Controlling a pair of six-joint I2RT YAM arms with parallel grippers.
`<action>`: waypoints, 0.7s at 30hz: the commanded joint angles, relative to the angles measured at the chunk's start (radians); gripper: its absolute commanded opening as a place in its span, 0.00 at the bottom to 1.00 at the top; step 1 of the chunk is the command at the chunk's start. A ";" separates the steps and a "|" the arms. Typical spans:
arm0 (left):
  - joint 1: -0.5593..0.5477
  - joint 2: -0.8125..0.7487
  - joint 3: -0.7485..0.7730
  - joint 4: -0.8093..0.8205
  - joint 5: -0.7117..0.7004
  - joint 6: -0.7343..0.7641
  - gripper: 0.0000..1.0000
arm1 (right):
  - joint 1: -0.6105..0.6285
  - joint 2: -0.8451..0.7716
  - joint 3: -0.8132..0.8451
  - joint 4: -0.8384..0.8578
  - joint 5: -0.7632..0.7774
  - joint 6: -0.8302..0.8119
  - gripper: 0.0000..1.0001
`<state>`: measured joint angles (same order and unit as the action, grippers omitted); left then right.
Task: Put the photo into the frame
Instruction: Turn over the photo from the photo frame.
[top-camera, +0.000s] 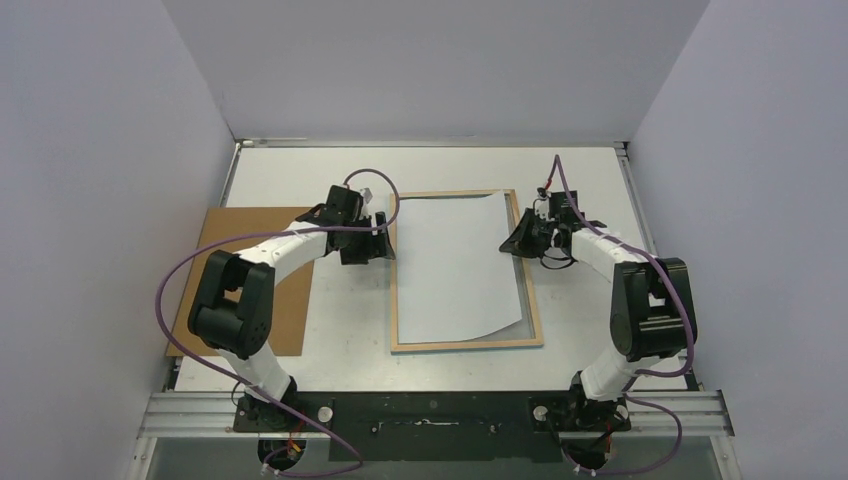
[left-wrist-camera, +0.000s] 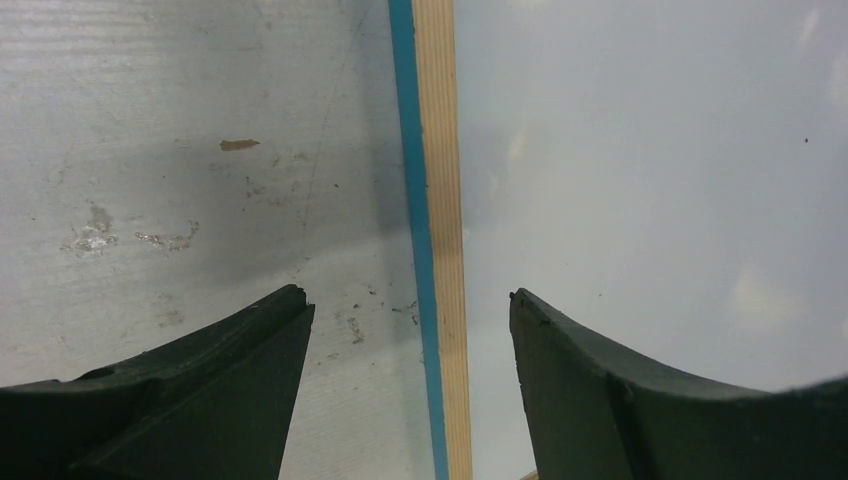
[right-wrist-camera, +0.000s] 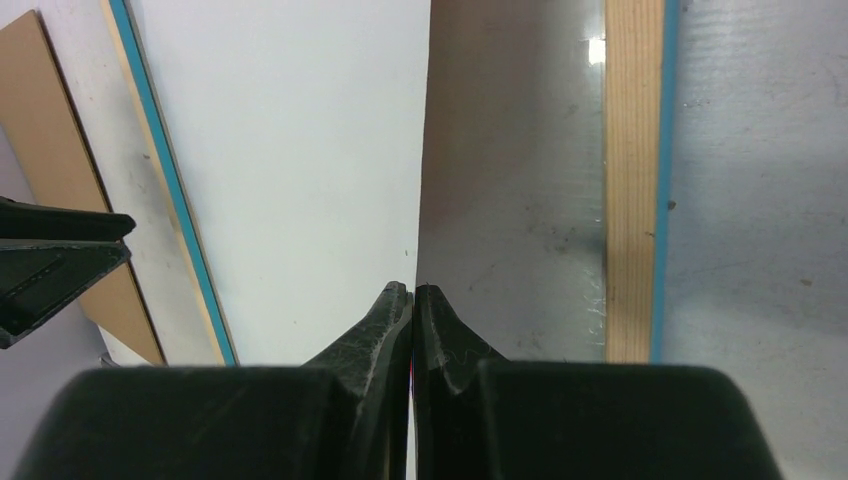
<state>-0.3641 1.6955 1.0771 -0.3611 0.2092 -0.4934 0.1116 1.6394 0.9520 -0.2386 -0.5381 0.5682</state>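
Two tools: left tool (left-wrist-camera: 407, 292) spread over the frame (left-wrist-camera: 437, 150), right tool (right-wrist-camera: 413, 287) pinching the photo (right-wrist-camera: 300, 150).

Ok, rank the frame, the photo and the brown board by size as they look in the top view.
1. frame: largest; its border runs all round the photo.
2. photo and brown board: too alike to rank, and the left arm covers part of the brown board.

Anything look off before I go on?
The photo isn't flat in the frame: its near-right corner looks curled up, and the right gripper is pinching its right edge.
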 joint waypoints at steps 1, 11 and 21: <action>0.007 0.026 0.039 0.048 0.014 -0.023 0.70 | 0.009 -0.045 -0.004 0.112 0.003 0.022 0.00; 0.020 0.053 0.060 0.045 0.027 -0.033 0.69 | 0.011 -0.068 0.024 -0.026 0.054 -0.060 0.34; 0.021 0.121 0.097 0.023 0.065 -0.040 0.69 | 0.002 -0.144 0.110 -0.234 0.263 -0.182 0.48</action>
<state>-0.3496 1.7786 1.1198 -0.3504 0.2455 -0.5224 0.1139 1.5803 1.0027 -0.4019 -0.4057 0.4553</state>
